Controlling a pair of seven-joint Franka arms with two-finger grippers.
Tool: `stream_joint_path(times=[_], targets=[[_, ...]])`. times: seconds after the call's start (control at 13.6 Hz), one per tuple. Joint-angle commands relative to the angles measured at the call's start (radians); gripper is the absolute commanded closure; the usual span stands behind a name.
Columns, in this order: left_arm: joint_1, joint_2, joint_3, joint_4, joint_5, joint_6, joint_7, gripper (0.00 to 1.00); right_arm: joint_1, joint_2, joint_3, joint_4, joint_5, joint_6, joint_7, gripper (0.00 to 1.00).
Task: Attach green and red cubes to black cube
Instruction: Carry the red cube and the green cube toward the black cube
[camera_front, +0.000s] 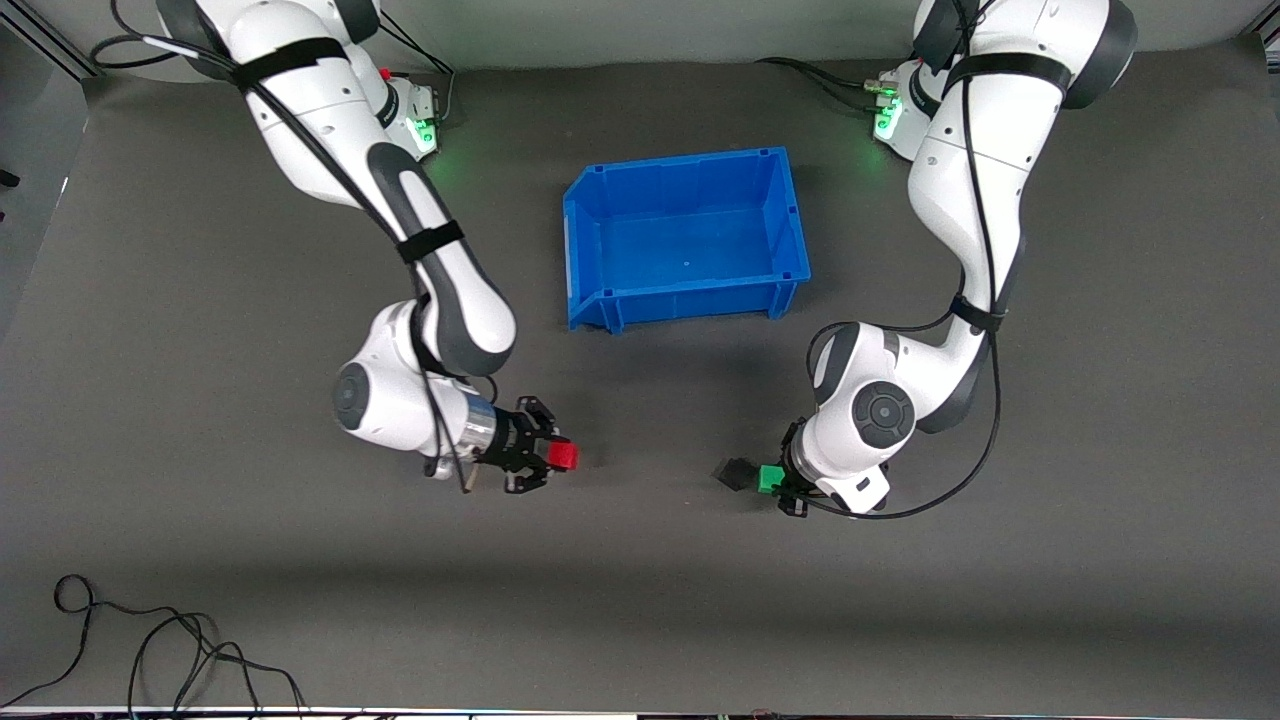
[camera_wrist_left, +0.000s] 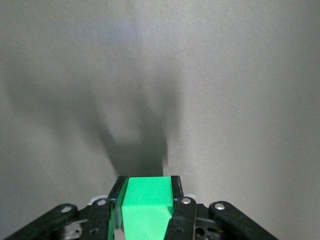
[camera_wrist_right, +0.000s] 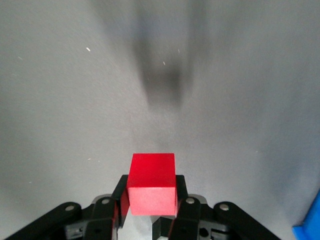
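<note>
While clamped, red cube (camera_front: 565, 457) in right claw (camera_front: 548, 458)

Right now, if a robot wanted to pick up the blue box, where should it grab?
Probably a thin side wall of the blue bin, coming straight down from above: it sits upright and open-topped, so a gripper could pinch over the rim.

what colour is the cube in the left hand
Bright green cube; the left wrist view shows it best.
</note>
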Motion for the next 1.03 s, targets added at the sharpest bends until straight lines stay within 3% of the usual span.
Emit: stream_joint_path(times=[0.0, 0.22, 0.95], targets=[[-0.033, 0.04, 0.015, 0.066, 0.018, -0.008, -0.014, 1.0, 0.018, 0.031, -0.01, 0.055, -0.009, 0.01, 0.062, 1.0], [-0.054, 0.057, 0.015, 0.066, 0.071, 0.012, -0.012, 1.0, 0.022, 0.036, -0.01, 0.056, -0.011, 0.012, 0.07, 1.0], [-0.097, 0.051, 0.014, 0.066, 0.063, 0.023, -0.029, 1.0, 0.076, 0.069, -0.005, 0.098, -0.007, 0.051, 0.13, 1.0]])
